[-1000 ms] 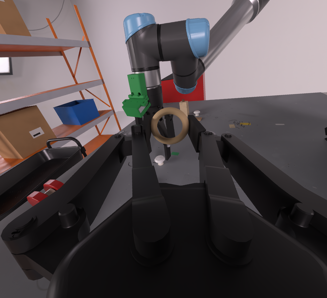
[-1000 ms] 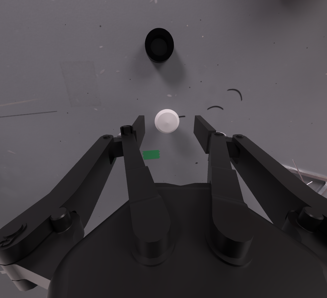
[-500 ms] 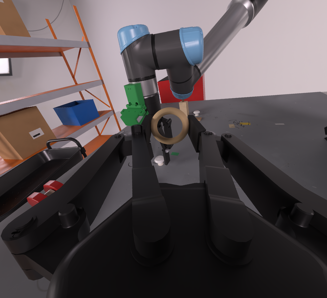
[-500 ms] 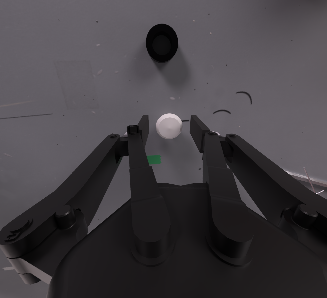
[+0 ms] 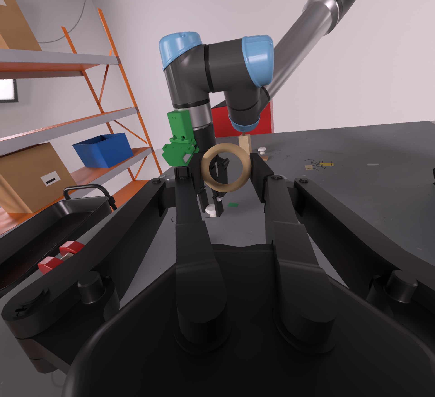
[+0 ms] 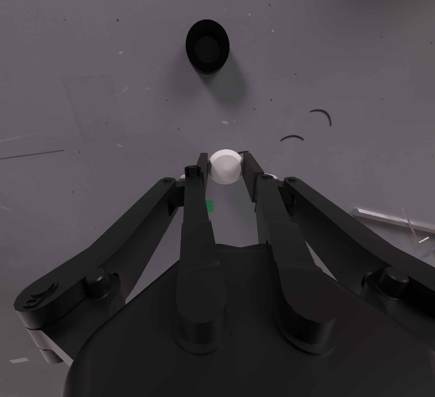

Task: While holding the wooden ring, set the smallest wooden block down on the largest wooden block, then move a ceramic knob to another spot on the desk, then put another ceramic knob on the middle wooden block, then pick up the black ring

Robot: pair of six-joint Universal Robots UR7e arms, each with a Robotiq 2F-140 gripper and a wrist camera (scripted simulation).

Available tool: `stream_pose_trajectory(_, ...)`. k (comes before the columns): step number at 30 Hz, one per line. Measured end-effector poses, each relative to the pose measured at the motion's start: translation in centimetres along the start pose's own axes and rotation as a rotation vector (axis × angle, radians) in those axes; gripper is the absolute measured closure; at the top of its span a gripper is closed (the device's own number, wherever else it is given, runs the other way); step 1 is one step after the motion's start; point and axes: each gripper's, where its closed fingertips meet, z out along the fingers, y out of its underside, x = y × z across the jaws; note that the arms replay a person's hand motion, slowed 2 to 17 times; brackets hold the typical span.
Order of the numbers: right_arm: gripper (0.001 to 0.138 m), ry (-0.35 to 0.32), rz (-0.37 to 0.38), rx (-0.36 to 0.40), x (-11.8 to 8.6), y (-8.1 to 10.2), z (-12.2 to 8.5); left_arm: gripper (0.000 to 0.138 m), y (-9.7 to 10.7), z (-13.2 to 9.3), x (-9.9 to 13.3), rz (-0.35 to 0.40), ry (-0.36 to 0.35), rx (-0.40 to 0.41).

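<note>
My left gripper [image 5: 226, 169] is shut on the wooden ring [image 5: 244, 169] and holds it upright above the desk. My right gripper [image 6: 225, 164] is shut on a white ceramic knob [image 6: 225, 167] on the dark desk; it also shows in the left wrist view [image 5: 213, 207], pointing down with the knob [image 5: 210, 211] between its fingers. The black ring [image 6: 207, 50] lies on the desk beyond the knob. A tall wooden block [image 5: 244, 144] stands far back with a smaller block on top. A second white knob [image 5: 261, 150] sits beside it, next to a flat wooden piece [image 5: 265, 157].
A black tray [image 5: 70, 211] with a red-ended object [image 5: 60, 256] is at the left. An orange shelf rack [image 5: 94, 117] holds a blue bin and cardboard boxes. A red box [image 5: 221, 118] stands behind the desk. A green tape patch [image 5: 233, 204] marks the desk.
My right gripper has come down over the white knob and closed its fingers on it. My left gripper keeps holding the wooden ring still.
</note>
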Motion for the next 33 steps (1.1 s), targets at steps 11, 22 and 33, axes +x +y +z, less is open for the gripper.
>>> stream_pose_trajectory(11, 0.099, 0.093, 0.056, 0.022, 0.4, 2.6, -3.5, 0.084, 0.0, 0.1, 0.1, 0.001, 0.004, -0.001)
stream_pose_trajectory(22, 0.099, 0.192, 0.189, 0.020, 1.2, 8.5, -8.5, 0.084, 0.1, 0.4, 0.4, 0.002, 0.015, -0.007)
stream_pose_trajectory(33, 0.099, 0.293, 0.376, -0.005, 1.6, 16.6, -13.0, 0.084, 0.3, 0.9, 0.8, 0.003, 0.028, -0.019)
